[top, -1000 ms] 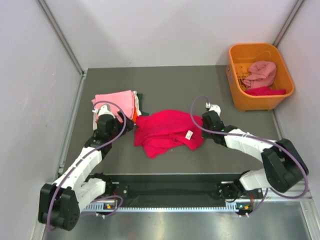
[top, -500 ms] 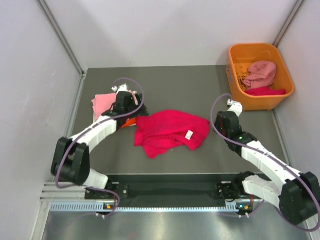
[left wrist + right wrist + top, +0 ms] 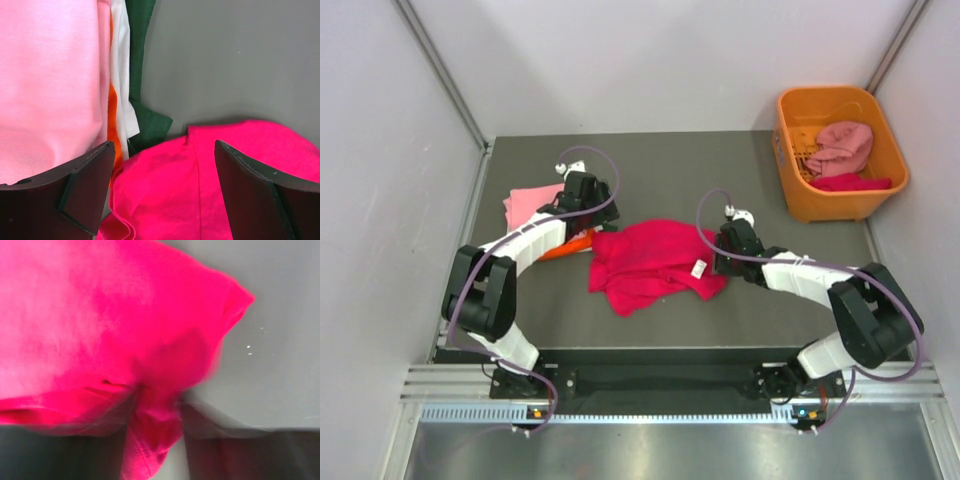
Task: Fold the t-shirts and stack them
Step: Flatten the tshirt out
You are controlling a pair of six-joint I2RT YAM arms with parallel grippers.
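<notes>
Right arm swung out and is now back at the 3 o'clock edge of the crumpled crimson-pink cloth t-shirt (image 3: pixel 655 262). Left arm has moved up to its 10 o'clock corner, by the folded stack (image 3: pixel 545 215) topped by a light pink t-shirt (image 3: pixel 532 203). Probably lining up a two-handed spread; shirt lies mid-table, not yet folded

Left gripper (image 3: pixel 160 150): fingers wide apart, empty, hovering

Right gripper (image 3: pixel 155 435): fingers parted, cloth fold between them; view blurred, cannot tell whether it grips

The t-shirt (image 3: pixel 655 262) is crimson-pink, the stack (image 3: pixel 535 205) pink-orange-white-green, the basket (image 3: pixel 835 207) orange
</notes>
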